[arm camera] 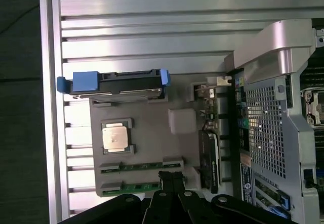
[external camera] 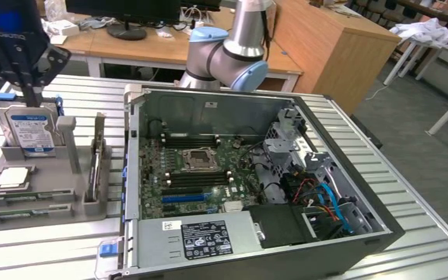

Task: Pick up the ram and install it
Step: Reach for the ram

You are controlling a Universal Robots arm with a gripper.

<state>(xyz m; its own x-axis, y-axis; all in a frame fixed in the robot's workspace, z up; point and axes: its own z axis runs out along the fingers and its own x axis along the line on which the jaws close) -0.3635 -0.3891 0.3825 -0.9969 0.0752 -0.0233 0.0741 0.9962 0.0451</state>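
Claw (external camera: 32, 93) pressed together, gripping nothing, above grey holder (external camera: 56, 201) on bench (external camera: 45, 254); ram (arm camera: 132, 187) lying in holder slot.

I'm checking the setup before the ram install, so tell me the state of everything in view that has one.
pincer: shut, empty, above the grey holder
ram: on edge in a holder slot, not picked up
hard drive: standing upright in the holder
CPU: lying flat in its recess
computer case: side open, motherboard exposed

Oblique exterior, overhead wrist, shared tray (external camera: 53, 203) (arm camera: 152, 135)
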